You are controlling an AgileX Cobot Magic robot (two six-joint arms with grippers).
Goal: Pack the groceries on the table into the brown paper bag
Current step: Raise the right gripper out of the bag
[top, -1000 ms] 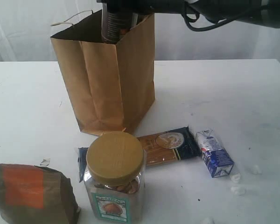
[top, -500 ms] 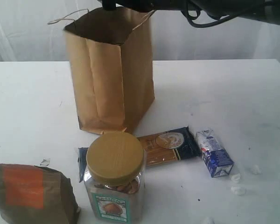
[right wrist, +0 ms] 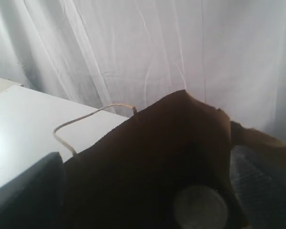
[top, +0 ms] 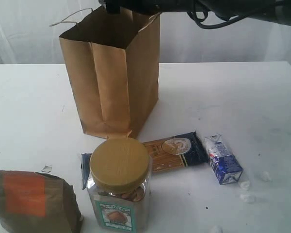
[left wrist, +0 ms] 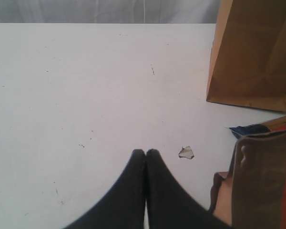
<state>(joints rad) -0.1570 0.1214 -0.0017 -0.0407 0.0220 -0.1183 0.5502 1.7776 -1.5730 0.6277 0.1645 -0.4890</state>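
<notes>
The brown paper bag [top: 111, 77] stands upright at the back of the table [top: 242, 97]. My right gripper [top: 131, 6] hovers over its mouth, open, its fingers [right wrist: 24, 191] spread wide apart. Deep in the dark bag [right wrist: 171, 143] lies the round top of the dark can [right wrist: 200, 207], free of the fingers. In front of the bag lie the clear jar with tan lid [top: 119, 184], the spaghetti packet [top: 172, 150], the small carton [top: 223, 159] and the brown pouch [top: 31, 199]. My left gripper [left wrist: 146, 152] is shut and empty over bare table, beside the pouch [left wrist: 264, 181].
Small white crumbs [top: 245, 191] are scattered near the carton, and one scrap [left wrist: 186, 152] lies just off my left fingertips. A white curtain [right wrist: 157, 47] hangs behind the table. The bag's paper handle [right wrist: 81, 121] loops out over its rim.
A second ago the can hung in my right gripper at the bag's mouth. It has since dropped inside, the jaws have widened, and the bag has swayed sideways and back.
</notes>
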